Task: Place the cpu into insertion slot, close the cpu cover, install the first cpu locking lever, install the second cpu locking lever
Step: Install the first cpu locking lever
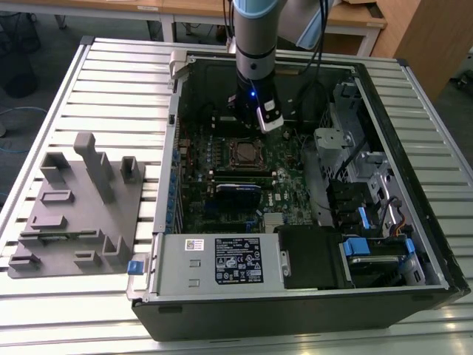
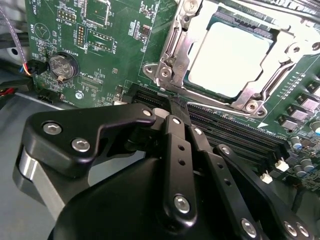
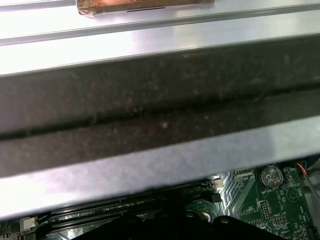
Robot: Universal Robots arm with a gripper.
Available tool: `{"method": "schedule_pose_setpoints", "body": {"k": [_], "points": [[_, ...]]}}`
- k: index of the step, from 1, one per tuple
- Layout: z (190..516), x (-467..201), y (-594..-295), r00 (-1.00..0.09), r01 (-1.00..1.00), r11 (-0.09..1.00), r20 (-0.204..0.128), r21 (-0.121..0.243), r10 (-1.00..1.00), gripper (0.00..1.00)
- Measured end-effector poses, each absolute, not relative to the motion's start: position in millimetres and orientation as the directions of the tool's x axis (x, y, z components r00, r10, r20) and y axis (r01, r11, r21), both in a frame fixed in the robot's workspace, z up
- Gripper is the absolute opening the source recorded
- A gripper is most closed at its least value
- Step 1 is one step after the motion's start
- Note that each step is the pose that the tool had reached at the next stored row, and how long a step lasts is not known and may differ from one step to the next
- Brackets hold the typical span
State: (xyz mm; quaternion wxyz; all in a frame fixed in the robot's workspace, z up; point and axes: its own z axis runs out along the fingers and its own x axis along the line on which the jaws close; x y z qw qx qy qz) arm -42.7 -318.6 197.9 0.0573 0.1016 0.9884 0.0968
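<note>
Slatted table (image 1: 111,81) bears the case (image 1: 295,310); second wrist view shows seated cpu (image 2: 230,52), tool (image 2: 172,106) pressed together.

PSU box (image 1: 177,275) - top face carries a big black label (image 1: 238,259) w/ white print and symbol rows, plus a small white sticker (image 1: 194,244) just beside it; chars too small to read. Motherboard (image 2: 115,60), behind the PSU box in the exterior view: white silkscreen ref marks around the coin cell (image 2: 61,66) and nearby connectors in the second wrist view - tiny, not legible. cpu (image 2: 230,55) face glared out, nothing readable.
</note>
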Motion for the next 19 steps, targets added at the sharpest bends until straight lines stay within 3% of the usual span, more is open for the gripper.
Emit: {"method": "schedule_pose_setpoints", "body": {"k": [19], "points": [[197.7,-47.1,-318.7,-0.957,0.249,0.945,-0.098,0.213,0.274,0.10]]}}
